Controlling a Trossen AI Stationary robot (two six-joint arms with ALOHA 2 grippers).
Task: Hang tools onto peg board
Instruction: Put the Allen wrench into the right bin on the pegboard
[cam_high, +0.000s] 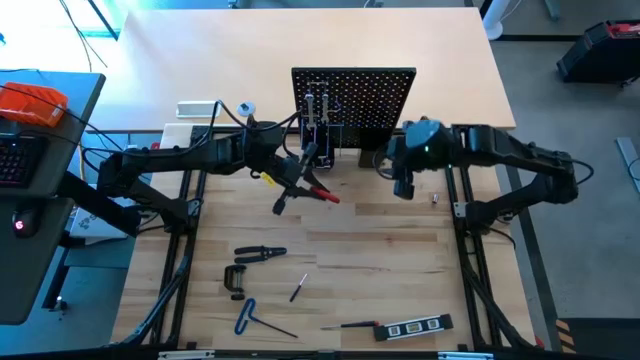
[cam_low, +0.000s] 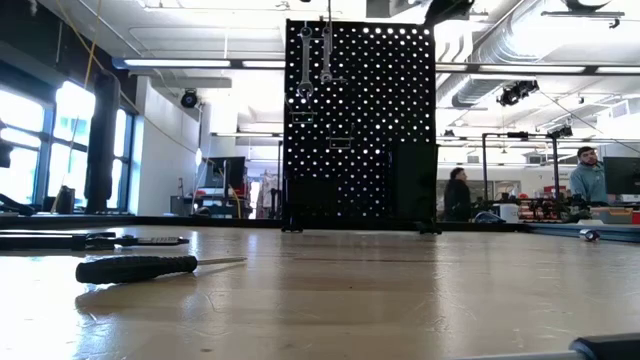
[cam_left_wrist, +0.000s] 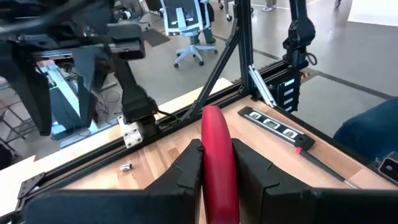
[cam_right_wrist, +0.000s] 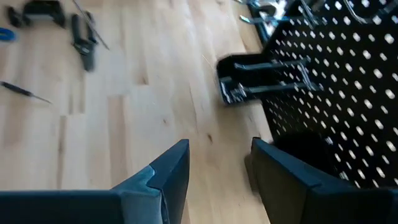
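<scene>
Left arm: extends from the table's left edge toward the centre, near the far side of the wooden surface. The left gripper (cam_high: 300, 180) has its fingers (cam_left_wrist: 186, 171) closed on a red handle (cam_left_wrist: 217, 155), which stands clamped between them.

Right arm: extends from the table's right edge toward the centre, elbow bent. The right gripper (cam_high: 402, 185) hangs above the surface; its fingers (cam_right_wrist: 168, 171) are spread apart with nothing between them.

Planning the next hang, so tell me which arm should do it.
Left. Its gripper is already shut on a red-handled tool beside the peg board. The right gripper hangs open and empty near the board.
</scene>
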